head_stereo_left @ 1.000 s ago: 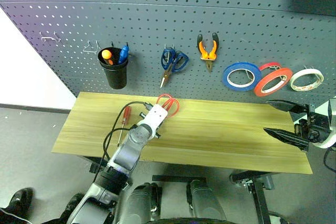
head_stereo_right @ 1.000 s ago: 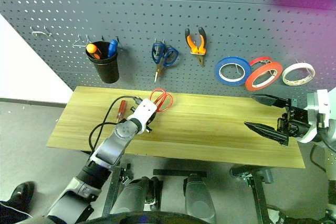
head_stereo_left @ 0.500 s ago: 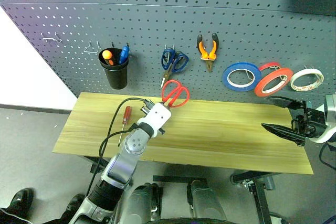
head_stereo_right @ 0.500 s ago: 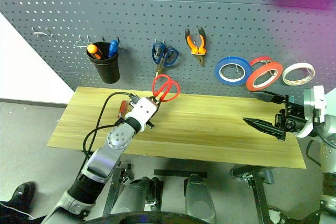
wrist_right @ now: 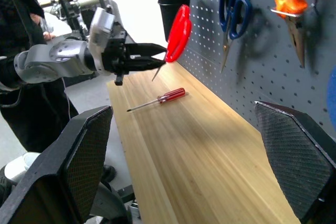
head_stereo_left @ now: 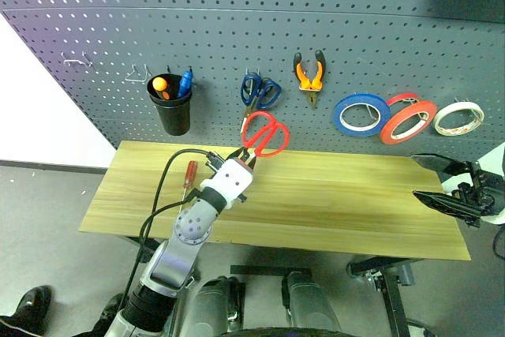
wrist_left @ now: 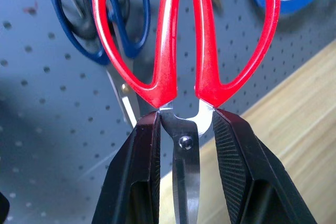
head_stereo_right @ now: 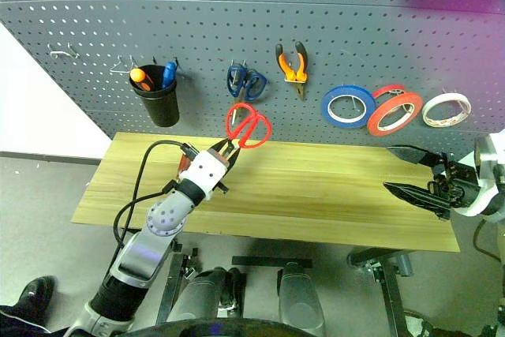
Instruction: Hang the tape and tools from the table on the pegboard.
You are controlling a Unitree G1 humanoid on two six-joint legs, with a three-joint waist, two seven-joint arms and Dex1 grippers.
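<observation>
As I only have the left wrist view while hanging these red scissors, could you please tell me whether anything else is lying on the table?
Observer: Yes, the screwdriver lies on the table, to the left of the left hand that grips the red scissors.
Operator: Thank you. Where is the right hand?
Observer: The right hand hangs open and empty by the table's right end.
Operator: Is there a free hook on the pegboard?
Observer: Two bare hooks sit on the pegboard, to the left of the black cup.
</observation>
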